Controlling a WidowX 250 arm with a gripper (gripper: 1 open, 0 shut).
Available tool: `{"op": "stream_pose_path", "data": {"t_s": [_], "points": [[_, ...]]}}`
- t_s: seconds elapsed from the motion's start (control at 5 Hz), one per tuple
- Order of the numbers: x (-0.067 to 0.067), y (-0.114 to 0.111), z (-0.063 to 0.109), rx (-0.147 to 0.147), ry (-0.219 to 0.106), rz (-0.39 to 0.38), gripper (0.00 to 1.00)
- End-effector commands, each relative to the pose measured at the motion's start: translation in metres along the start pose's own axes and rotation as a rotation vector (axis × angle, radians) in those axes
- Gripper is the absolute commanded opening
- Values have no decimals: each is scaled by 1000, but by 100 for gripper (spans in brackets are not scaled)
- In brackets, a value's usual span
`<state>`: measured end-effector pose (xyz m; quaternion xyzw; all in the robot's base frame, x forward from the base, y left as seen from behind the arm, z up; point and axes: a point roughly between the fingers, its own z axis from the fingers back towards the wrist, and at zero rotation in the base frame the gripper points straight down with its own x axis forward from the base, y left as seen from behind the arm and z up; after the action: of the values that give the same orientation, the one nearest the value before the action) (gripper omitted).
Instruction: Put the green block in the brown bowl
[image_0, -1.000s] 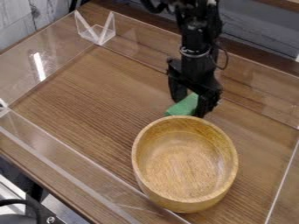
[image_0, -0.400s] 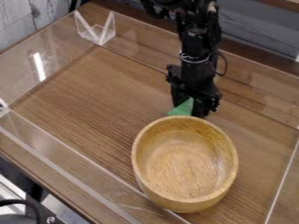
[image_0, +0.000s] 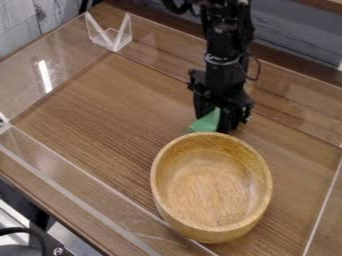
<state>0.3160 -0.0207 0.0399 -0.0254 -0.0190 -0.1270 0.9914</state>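
Behind the bowl (image_0: 211, 187), the gripper (image_0: 219, 117) is clamped across the block (image_0: 205, 124), which looks light, rigid and easy to pinch.

Black robot arm with a two-fingered gripper (image_0: 219, 118)

Matte black segmented links stack down to a blocky wrist; dark cable loops alongside, and two stubby black fingers (image_0: 235, 113) end it.

we see a wood-grain table (image_0: 107, 105) with clear walls; the brown bowl (image_0: 211, 186) sits on it, the green block (image_0: 206, 123) just behind.
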Motion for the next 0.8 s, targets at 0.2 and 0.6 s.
{"op": "stream_pose_path", "data": {"t_s": [0.2,0.6], "points": [[3,-8,51,31,-88,18,0],[-13,-26,84,46,-102,54,0]]}}
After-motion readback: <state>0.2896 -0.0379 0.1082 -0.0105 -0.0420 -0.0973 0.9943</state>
